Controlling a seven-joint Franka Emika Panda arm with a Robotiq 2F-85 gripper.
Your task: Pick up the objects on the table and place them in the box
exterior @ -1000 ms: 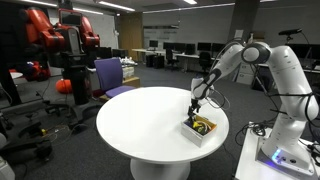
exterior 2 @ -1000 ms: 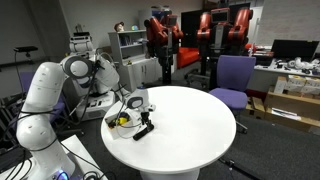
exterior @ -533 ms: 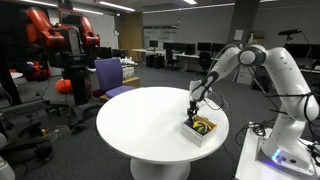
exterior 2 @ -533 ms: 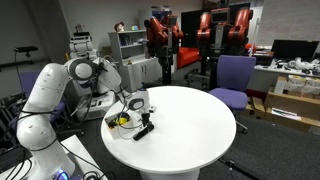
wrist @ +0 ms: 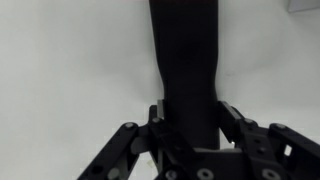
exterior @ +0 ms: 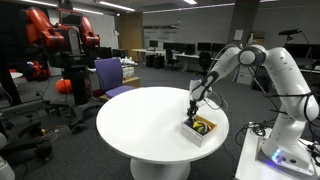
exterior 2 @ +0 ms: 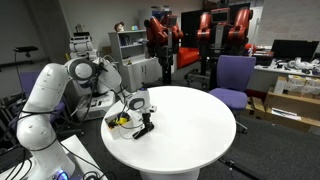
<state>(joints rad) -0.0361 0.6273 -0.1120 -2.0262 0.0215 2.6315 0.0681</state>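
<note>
Black flat bar-shaped object, that's the thing getting picked here. In the wrist view it's a long, dark, curved-sided slab lying on the white top and running right between the fingers of the black Robotiq gripper. It looks rigid and fairly light to me, smooth-faced, so possibly a bit slippery; grabbing across the narrow width somewhere near the middle seems the sane choice so it doesn't swing. In an exterior view it shows as a small dark item sitting near the edge of the round white table, on the robot's side.

Gripper is down over it with the jaws partway in, flanking the bar. The jaws have closed and stopped against it, so the pads are actually pressing on it and I'd call that a real grip.

The low cream-white box is just beside the object, closer to the table's edge, with something yellow and dark already in it. In the opposite exterior view the box sits right at the rim beside the gripper.

Surroundings: a purple office chair beyond the far edge and a red and black robot in the background, both well apart. Nothing sits between object and box, but the box wall is close, so I'd lift before moving across.
</note>
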